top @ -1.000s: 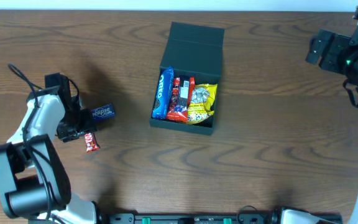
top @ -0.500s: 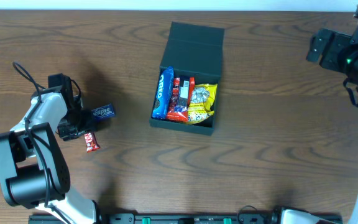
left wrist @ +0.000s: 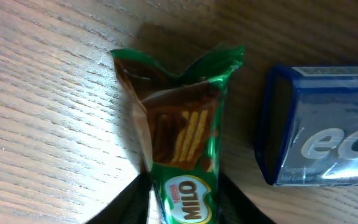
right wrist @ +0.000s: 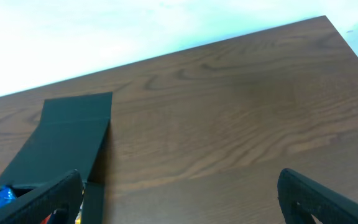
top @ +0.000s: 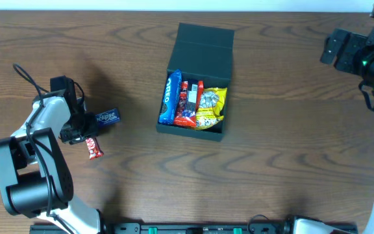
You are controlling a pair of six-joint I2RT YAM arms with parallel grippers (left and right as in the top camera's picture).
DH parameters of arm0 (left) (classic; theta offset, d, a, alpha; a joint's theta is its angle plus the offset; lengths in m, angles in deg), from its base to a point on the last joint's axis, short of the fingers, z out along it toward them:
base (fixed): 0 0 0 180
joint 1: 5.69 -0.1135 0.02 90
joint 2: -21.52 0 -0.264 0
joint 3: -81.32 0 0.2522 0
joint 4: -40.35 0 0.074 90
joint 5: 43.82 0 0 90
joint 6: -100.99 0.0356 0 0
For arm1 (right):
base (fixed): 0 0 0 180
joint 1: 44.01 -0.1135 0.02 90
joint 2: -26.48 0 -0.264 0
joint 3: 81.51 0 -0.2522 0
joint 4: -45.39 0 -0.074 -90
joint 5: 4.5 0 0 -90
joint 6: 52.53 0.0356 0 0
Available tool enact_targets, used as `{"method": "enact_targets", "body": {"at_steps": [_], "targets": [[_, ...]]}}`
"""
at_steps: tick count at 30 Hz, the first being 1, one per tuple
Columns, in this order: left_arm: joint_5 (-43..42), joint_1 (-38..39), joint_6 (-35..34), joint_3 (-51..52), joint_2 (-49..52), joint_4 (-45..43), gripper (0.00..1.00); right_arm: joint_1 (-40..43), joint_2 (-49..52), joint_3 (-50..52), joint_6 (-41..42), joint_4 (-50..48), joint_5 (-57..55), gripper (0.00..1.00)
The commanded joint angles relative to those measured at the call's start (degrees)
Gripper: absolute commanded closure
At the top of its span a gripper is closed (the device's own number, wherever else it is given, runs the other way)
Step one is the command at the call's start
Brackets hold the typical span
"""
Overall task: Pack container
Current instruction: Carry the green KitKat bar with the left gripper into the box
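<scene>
The container (top: pixel 203 42) is a dark box with its flap lid open at the table's middle. It holds a blue Oreo packet (top: pixel 171 97), a red packet (top: pixel 188 103) and a yellow packet (top: pixel 211 107). It also shows in the right wrist view (right wrist: pixel 73 130). My left gripper (top: pixel 80 130) is at the table's left, closing on a green Milo packet (left wrist: pixel 182 149) that lies on the wood between its jaws (left wrist: pixel 185 211). A blue Eclipse box (left wrist: pixel 322 143) lies just right of it (top: pixel 108 117). My right gripper (right wrist: pixel 179 193) is open and empty, high at the far right (top: pixel 343 52).
The red end of the Milo packet (top: pixel 95 148) lies on the wood just below and right of my left gripper. The brown wooden table (top: pixel 271 162) spreads around the box. The table's far edge runs along the top of the right wrist view (right wrist: pixel 229 37).
My left arm has shifted slightly over the snacks. The Milo packet has nudged a little up and left. The right arm has not moved.
</scene>
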Motion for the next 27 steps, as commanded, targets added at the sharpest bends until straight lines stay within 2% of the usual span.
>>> {"method": "enact_targets", "body": {"at_steps": [1,8,13,18,21,27], "targets": [[0.24,0.00,-1.25,0.07,1.36,0.02,0.71,0.42,0.39,-0.09,0.02,-0.24,0.24,0.01],[-0.02,0.00,-4.72,-2.80,1.27,2.23,0.81,0.42,0.39,-0.09,0.00,-0.66,0.24,0.01],[1.18,0.00,-4.92,-11.93,0.37,9.42,0.94,0.44,0.39,-0.09,0.00,-2.01,0.22,0.01],[1.57,1.27,-4.70,-25.16,-1.70,15.06,0.94,0.42,0.39,-0.09,0.00,-2.97,0.22,0.01],[1.55,5.25,-2.71,-30.10,-3.08,14.36,0.94,0.44,0.39,-0.09,0.00,-3.34,0.24,0.01],[0.17,20.63,-1.03,-34.36,-3.21,8.66,0.94,0.44,0.39,-0.09,0.02,-3.69,0.24,0.01]]}}
